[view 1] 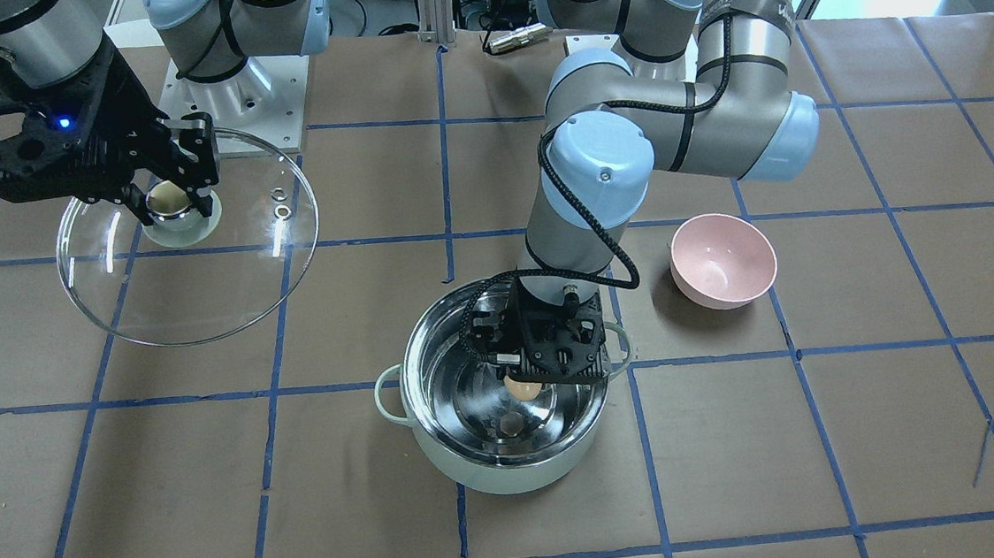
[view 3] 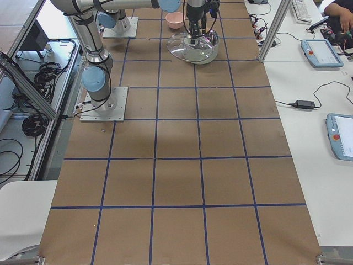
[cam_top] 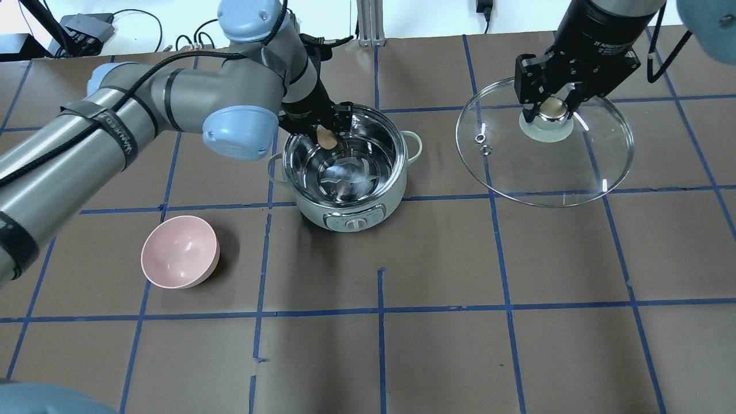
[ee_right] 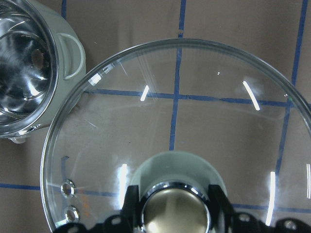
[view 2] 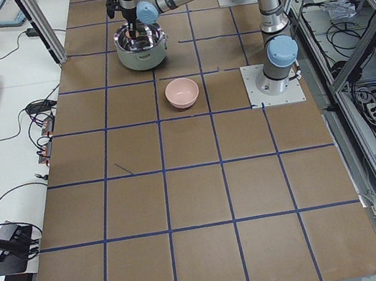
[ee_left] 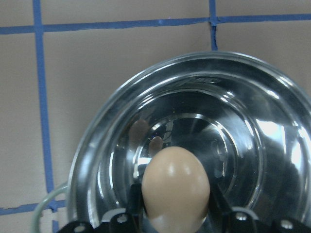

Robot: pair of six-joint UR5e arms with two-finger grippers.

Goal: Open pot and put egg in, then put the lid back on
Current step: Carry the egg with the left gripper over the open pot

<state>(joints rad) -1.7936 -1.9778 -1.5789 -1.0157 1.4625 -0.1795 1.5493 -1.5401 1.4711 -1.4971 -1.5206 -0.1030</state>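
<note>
The mint-green pot (cam_top: 356,215) stands open, its steel inside bare (view 1: 470,387). My left gripper (cam_top: 328,138) is shut on the tan egg (cam_top: 328,138) and holds it over the pot's inside near the rim; the egg also shows in the front view (view 1: 523,387) and the left wrist view (ee_left: 176,188), above the pot's floor (ee_left: 243,141). My right gripper (cam_top: 551,109) is shut on the knob (ee_right: 175,211) of the glass lid (cam_top: 546,167) and holds the lid in the air to the side of the pot; the lid also shows in the front view (view 1: 196,285).
An empty pink bowl (cam_top: 179,252) stands on the table on my left side, also seen in the front view (view 1: 722,259). Brown paper with blue tape lines covers the table. The pot's handle (ee_right: 73,48) lies close to the lid's edge in the right wrist view.
</note>
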